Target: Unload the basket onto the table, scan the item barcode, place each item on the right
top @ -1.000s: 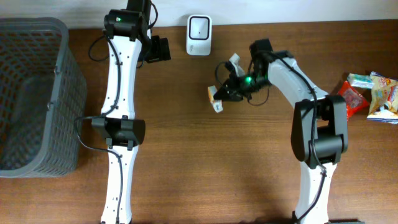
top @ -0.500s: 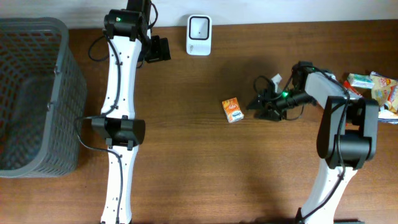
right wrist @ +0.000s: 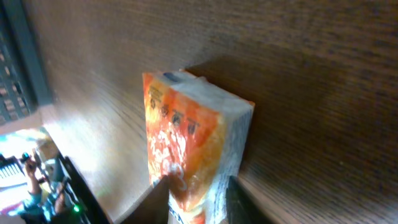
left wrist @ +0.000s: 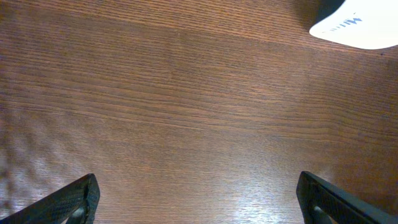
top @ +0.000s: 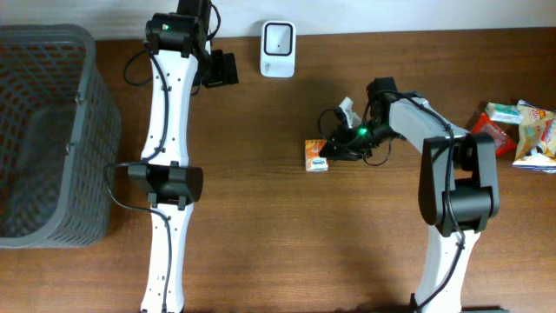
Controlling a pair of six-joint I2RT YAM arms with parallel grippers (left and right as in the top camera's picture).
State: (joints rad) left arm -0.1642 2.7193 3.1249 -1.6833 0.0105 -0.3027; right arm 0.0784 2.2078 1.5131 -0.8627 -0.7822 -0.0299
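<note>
The item is a small orange and white carton (top: pixel 314 155) resting on the wooden table, below and to the right of the white barcode scanner (top: pixel 278 49). My right gripper (top: pixel 334 148) reaches it from the right. In the right wrist view its two dark fingers press both sides of the carton (right wrist: pixel 193 137), so the right gripper (right wrist: pixel 199 188) is shut on it. My left gripper (top: pixel 222 69) hangs at the back, left of the scanner. In the left wrist view it (left wrist: pixel 198 188) is wide open over bare wood, with a corner of the scanner (left wrist: pixel 364 25) showing.
A grey mesh basket (top: pixel 43 130) stands at the table's left edge. Several snack packets (top: pixel 521 130) lie at the far right edge, behind the right arm.
A second ago the right gripper held the carton. It then let go and drew back right, leaving the carton on the table. Now it is back and closed on it. The left arm stayed still.
</note>
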